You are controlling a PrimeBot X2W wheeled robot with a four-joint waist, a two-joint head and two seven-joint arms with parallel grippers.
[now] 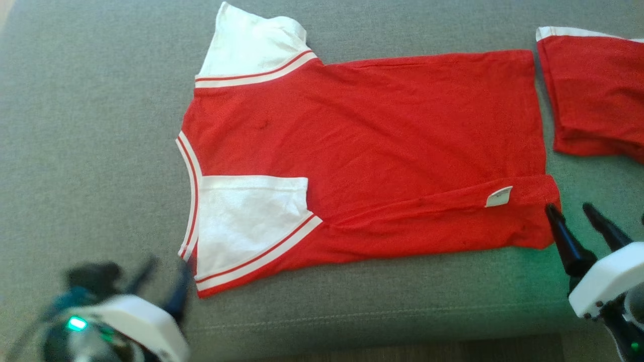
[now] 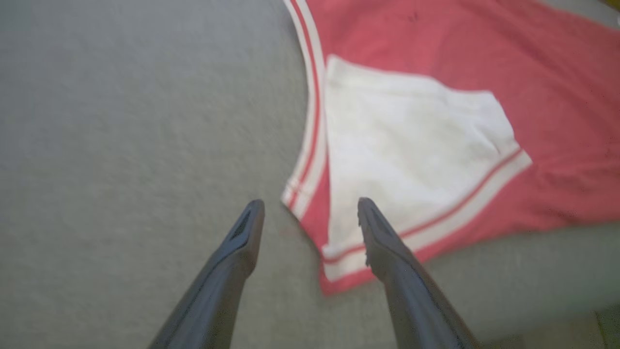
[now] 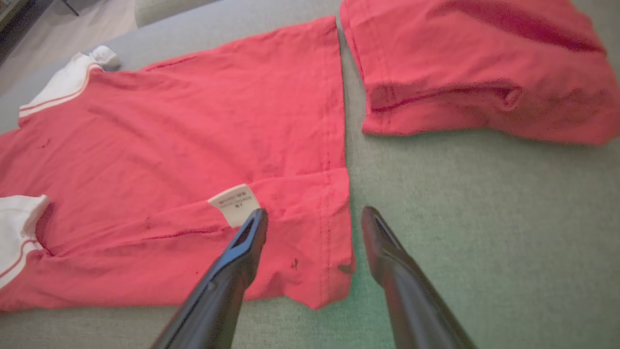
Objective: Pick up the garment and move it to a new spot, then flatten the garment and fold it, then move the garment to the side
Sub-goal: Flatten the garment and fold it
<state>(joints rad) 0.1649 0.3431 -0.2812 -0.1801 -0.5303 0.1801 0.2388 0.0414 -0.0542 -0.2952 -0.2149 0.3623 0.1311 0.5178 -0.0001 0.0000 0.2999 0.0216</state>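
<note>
At the lower left, the left gripper point(image 1: 168, 271) stands wide open and empty just beside the collar end of the red garment point(image 1: 362, 151), which lies spread flat on the grey cushion point(image 1: 90, 125). At the garment's hem corner, the right gripper point(image 1: 569, 208) is likewise spread apart, holding nothing.

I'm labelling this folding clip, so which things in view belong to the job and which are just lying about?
Job: red and white shirt, spread flat with its near edge folded in; left gripper, open; right gripper, open.
Lying about: second red garment, folded, beside it; grey fabric surface underneath.
</note>
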